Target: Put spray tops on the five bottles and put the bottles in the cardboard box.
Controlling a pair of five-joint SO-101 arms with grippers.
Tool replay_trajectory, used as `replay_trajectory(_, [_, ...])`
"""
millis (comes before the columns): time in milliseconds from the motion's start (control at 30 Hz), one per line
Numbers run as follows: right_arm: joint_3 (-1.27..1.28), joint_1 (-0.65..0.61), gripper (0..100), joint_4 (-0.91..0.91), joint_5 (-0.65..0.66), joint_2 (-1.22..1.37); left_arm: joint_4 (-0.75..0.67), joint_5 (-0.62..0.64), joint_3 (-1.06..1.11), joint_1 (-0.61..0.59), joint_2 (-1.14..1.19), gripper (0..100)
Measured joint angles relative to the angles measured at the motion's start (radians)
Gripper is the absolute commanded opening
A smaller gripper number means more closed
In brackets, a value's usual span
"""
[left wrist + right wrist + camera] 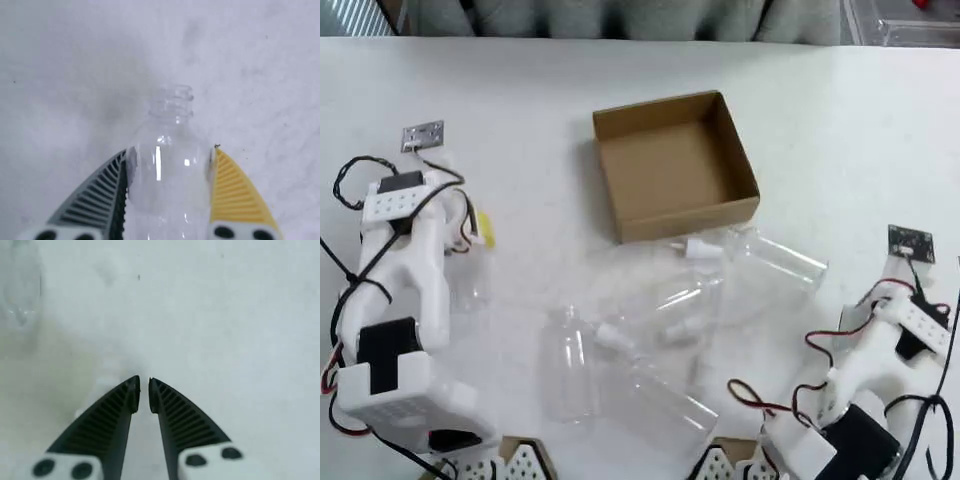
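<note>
Left gripper (170,151) clamped around uncapped bottle (168,172), right gripper (143,382) closed, empty, over table (240,315)

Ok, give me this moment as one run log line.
left claw: shut on uncapped bottle | right claw: shut, empty | cardboard box: no bottles yet | other bottles: lying on table

Both arms are white moulded plastic with black motor blocks set into them: the left arm (405,270) and the right arm (865,385) alike. Thin black and red cables (760,403) loop along each. The left hand (170,150) has one grey ribbed finger (95,200) and one yellow ribbed finger (235,190) — the right hand (143,382) has two black ribbed fingers (100,430). All sit on white bases with dark screw holes (82,470).
</note>
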Motion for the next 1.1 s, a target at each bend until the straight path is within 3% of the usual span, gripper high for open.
replay_trajectory(167, [-0.126, -0.006, 1.6, 0.221, -0.029, 0.000, 0.000, 0.000, 0.000, 0.000, 0.000, 2])
replay_trajectory(400, [-0.160, -0.008, 9.7, 0.422, -0.029, 0.000, 0.000, 0.000, 0.000, 0.000, 0.000, 2])
replay_trajectory(833, [-0.160, -0.109, 10.0, 0.448, -0.147, 0.000, 0.000, -0.002, 0.000, 0.000, 0.000, 2])
replay_trajectory(1100, [-0.135, -0.123, 13.6, 0.371, -0.212, -0.008, 0.000, -0.002, 0.000, 0.000, 0.000, 2])
